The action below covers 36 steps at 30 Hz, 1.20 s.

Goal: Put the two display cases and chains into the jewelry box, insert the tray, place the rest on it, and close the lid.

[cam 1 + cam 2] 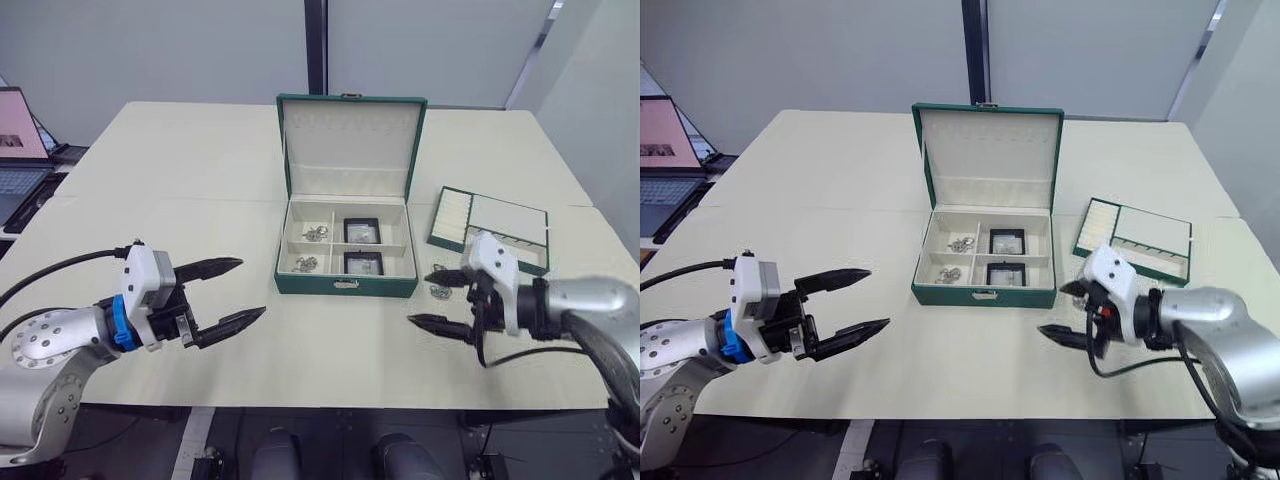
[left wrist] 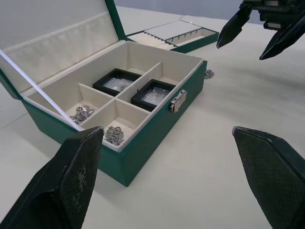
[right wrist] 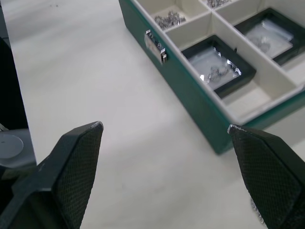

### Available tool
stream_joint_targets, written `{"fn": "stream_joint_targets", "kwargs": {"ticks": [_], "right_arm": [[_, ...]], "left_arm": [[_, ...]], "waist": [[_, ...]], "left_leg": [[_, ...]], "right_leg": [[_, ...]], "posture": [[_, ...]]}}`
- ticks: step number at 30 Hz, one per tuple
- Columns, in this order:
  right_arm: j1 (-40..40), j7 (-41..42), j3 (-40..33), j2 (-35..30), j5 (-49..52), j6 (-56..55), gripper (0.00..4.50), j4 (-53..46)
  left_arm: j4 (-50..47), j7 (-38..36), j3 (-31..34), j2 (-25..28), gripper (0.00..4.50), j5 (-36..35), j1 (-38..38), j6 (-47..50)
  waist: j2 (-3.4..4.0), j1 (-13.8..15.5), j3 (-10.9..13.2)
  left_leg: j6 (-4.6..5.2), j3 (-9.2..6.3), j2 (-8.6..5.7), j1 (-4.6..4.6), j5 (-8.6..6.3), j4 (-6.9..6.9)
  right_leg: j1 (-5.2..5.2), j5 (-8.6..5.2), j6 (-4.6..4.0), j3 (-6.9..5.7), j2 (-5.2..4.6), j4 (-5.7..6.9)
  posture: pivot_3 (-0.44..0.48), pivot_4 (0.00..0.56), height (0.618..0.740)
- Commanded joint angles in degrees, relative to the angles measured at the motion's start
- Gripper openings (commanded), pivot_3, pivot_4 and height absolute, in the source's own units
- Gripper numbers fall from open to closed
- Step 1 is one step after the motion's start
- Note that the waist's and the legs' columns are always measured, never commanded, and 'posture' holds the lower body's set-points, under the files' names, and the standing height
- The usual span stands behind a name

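Jewelry box (image 1: 345, 285): we see it mid-table (image 1: 200, 200), lid (image 1: 350, 145) upright.
Right compartments: two display cases (image 1: 362, 230), one per cell.
Left compartments: chains (image 1: 316, 235), a clump in each.
Tray (image 1: 490, 228): on the table right of the box, apart from it.
Loose chain (image 1: 440, 292): beside the box's right front corner.
Left hand (image 1: 228, 293): fingers spread, holding nothing.
Right hand (image 1: 440, 298): fingers apart, holding nothing, near the loose chain.

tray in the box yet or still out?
Out. The tray sits on the table to the right of the jewelry box, whose open compartments show both display cases and chains.
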Motion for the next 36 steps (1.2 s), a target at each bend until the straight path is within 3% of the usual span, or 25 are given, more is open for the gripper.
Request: {"fn": "stream_joint_targets", "kwargs": {"ticks": [1, 6, 11, 21, 36], "right_arm": [[6.9, -3.16, -6.33, 3.27, 3.65, -0.94, 4.47, -6.2], [22.47, -1.24, -13.68, 6.1, 6.14, -12.14, 4.47, -9.62], [30.07, -2.01, -14.91, 3.57, 7.33, -15.54, 4.47, -9.84], [31.09, -6.29, -13.51, 0.59, 8.76, -18.59, 4.47, -8.43], [33.3, -9.26, -15.05, -0.82, 10.98, -21.72, 4.47, -7.62]], "left_arm": [[-0.19, -2.13, 0.9, 0.2, 4.5, -0.92, 0.62, -1.76], [-0.8, -4.16, 1.85, 0.8, 4.5, -1.83, 2.21, -1.33], [-2.89, -5.1, 2.95, 1.42, 4.5, -5.12, 4.74, 1.33], [-2.85, -5.77, -1.8, 1.62, 4.5, -1.91, 3.13, -0.41], [-2.47, -4.79, -3.77, 1.42, 4.5, -3.15, -1.6, 0.86]], "waist": [[-0.09, 0.23, -0.05], [-0.12, 0.38, -0.07], [-0.14, 0.12, -0.09], [-0.27, 0.39, -0.16], [-0.3, 0.38, -0.18]], "left_leg": [[0.0, -0.01, 0.01, -0.01, 0.0, -0.02], [0.01, 0.02, -0.04, -0.02, -0.01, 0.03], [0.01, 0.02, -0.02, 0.04, -0.01, 0.02], [0.01, 0.01, -0.06, 0.04, -0.01, 0.03], [0.01, -0.01, -0.05, 0.05, -0.01, 0.04]], "right_leg": [[0.0, 0.0, 0.0, -0.01, 0.01, -0.02], [0.0, 0.0, 0.01, 0.01, -0.02, -0.04], [0.05, 0.0, 0.01, 0.04, 0.0, -0.02], [-0.02, 0.0, 0.01, 0.04, -0.02, -0.06], [0.14, 0.0, 0.0, 0.02, -0.01, -0.06]], "posture": [[0.0, 0.15, 0.74], [0.0, 0.15, 0.74], [0.0, 0.15, 0.74], [0.0, 0.15, 0.74], [0.0, 0.15, 0.74]]}}
